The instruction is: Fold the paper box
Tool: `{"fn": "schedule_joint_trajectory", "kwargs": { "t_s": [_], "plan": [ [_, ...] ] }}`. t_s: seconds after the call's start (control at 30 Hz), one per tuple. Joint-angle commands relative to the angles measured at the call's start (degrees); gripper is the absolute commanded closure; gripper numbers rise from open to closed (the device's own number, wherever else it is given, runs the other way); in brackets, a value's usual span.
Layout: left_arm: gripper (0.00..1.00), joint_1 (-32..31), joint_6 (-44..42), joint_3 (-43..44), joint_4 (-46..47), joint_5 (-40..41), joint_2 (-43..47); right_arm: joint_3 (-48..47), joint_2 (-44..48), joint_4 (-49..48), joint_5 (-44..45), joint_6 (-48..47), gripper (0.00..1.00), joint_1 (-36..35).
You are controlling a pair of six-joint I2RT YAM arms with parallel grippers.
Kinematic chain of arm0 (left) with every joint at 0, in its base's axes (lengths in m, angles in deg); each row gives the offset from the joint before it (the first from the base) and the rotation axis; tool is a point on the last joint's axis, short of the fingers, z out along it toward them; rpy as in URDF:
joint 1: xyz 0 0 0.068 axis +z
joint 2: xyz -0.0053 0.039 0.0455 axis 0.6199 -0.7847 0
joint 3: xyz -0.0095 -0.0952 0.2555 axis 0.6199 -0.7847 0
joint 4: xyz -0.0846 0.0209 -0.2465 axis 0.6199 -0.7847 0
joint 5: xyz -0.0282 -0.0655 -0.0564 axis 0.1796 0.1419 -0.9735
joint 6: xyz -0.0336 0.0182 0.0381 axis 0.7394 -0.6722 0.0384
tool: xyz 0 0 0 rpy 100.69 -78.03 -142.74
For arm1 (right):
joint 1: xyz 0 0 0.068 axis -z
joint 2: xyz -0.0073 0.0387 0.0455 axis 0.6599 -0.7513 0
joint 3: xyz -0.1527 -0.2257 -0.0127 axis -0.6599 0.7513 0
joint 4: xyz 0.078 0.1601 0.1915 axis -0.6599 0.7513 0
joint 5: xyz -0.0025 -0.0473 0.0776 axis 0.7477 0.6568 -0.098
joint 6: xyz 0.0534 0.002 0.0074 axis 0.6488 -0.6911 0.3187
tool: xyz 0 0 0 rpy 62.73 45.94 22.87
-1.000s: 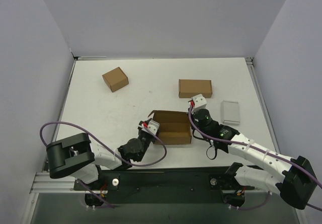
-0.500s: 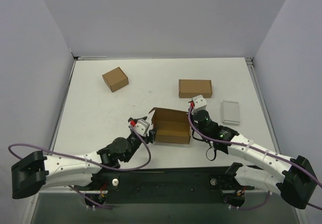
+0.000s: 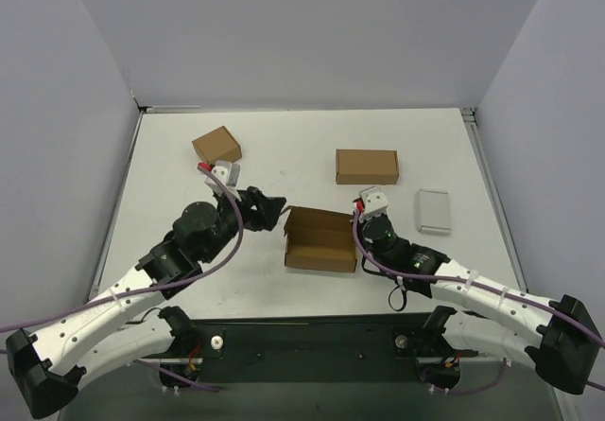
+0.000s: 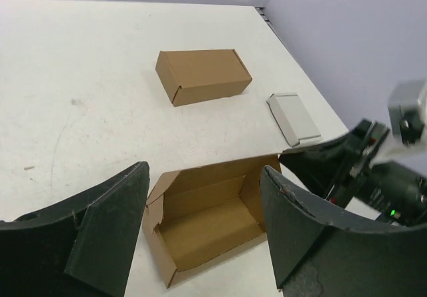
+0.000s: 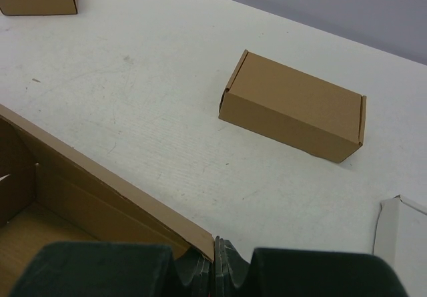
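The paper box (image 3: 321, 241) lies open in the middle of the table, hollow side up, with its back panel raised. My right gripper (image 3: 358, 217) is shut on the box's right rear corner; in the right wrist view the fingertips (image 5: 220, 260) pinch the cardboard edge (image 5: 120, 187). My left gripper (image 3: 275, 205) is open and empty, just left of the box and apart from it. In the left wrist view its fingers (image 4: 107, 223) frame the open box (image 4: 207, 220) from above.
A closed oblong brown box (image 3: 367, 166) lies behind the open one. A small squarish brown carton (image 3: 216, 149) sits at the back left. A flat grey case (image 3: 434, 210) lies to the right, close to my right arm. Walls enclose the table.
My left arm has let go of the box's left end and swung up and back to the left, jaws now wide open. The box has shifted slightly. My right gripper still holds its corner.
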Motion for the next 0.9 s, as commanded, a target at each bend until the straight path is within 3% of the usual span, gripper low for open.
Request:
{"fn": "schedule_joint_trajectory", "kwargs": {
  "t_s": [0.0,0.2,0.33,0.63,0.87],
  "plan": [
    [0.23,8.4,15.5,7.2,-13.1,-12.4,-4.1,2.0,2.1,-1.5,4.3,-0.9,1.00,-1.8],
    [0.20,13.1,19.9,6.3,-14.0,-19.5,-9.9,3.1,2.5,-2.6,6.2,-1.2,1.00,-3.3],
    [0.17,16.9,23.8,1.3,-6.9,-22.7,-11.0,3.4,2.0,-3.0,6.7,-1.4,1.00,-4.1],
    [0.15,17.9,30.5,-5.0,8.2,-21.0,-15.7,4.0,1.8,-3.9,7.3,-1.9,1.00,-5.0],
    [0.14,17.9,35.7,-8.8,14.8,-10.9,-16.6,4.2,1.9,-4.0,7.2,-1.8,1.00,-5.5]
  ]
}}
